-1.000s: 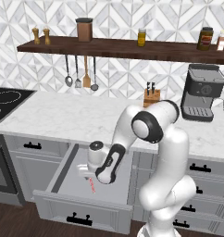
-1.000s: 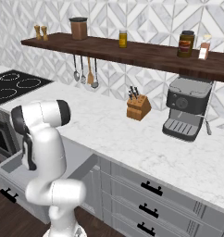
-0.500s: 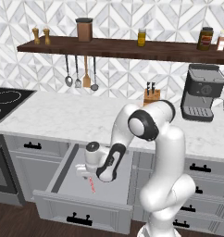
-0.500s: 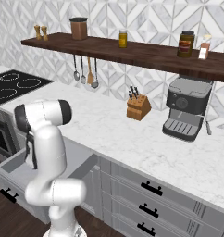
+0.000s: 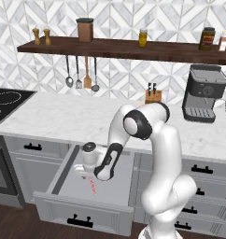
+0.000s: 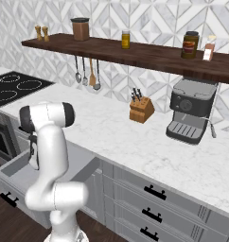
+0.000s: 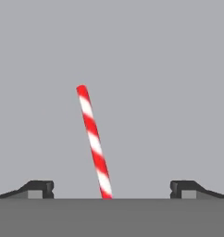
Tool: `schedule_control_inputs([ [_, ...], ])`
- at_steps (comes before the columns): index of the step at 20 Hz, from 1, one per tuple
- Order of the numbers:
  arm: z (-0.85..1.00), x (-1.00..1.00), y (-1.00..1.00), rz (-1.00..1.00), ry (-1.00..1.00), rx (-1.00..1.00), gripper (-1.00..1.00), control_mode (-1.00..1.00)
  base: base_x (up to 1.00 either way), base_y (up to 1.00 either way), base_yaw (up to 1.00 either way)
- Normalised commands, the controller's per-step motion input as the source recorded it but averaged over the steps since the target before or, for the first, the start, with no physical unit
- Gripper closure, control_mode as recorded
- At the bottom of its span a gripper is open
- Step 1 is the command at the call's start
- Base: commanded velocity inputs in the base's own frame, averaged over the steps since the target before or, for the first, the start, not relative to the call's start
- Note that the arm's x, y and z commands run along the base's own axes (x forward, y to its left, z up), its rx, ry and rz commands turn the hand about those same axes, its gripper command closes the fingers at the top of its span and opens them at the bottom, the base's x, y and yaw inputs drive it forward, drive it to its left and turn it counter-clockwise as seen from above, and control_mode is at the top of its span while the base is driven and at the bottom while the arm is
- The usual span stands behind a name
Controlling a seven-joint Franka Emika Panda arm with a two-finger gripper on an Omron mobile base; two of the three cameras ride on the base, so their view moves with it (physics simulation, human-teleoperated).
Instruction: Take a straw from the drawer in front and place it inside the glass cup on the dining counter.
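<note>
The drawer [image 5: 114,187] stands pulled out below the counter, its grey inside bare except for the straw [image 5: 92,186], a thin red-and-white striped stick lying flat on the floor. My gripper [image 5: 85,174] hangs just above the straw, pointing down into the drawer. In the hand view the straw [image 7: 94,143] runs from between my fingertips [image 7: 40,189] up and slightly left, and my gripper [image 7: 112,190] is open wide with nothing held. The same drawer [image 6: 14,173] shows behind my arm in the right base view. The glass cup and the dining counter are out of view.
A marble worktop [image 5: 63,116] runs above the drawer. It carries a knife block [image 5: 152,95] and a coffee machine [image 5: 203,95], with a stove [image 5: 3,102] at the left. Utensils [image 5: 80,74] hang under a wooden shelf [image 5: 124,48]. Closed drawers [image 5: 203,175] lie to the right.
The hand has edged slightly left over the drawer; the gripper has stayed open and the straw has not moved.
</note>
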Motion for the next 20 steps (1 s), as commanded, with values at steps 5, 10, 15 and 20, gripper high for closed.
schedule_control_inputs([
  [5, -0.33, 0.09, 0.26, 0.00, 0.05, -0.06, -1.00, -1.00, 0.00, 0.00, 0.00],
  [10, -0.47, 0.00, 0.00, 0.00, 0.00, -0.01, -1.00, -1.00, 0.00, 0.00, 0.00],
  [15, -0.66, 0.00, -0.09, 0.00, 0.00, 0.00, -1.00, -1.00, 0.00, 0.00, 0.00],
  [20, -0.90, -0.06, -0.24, 0.00, 0.00, 0.02, 1.00, -1.00, 0.00, 0.00, 0.00],
])
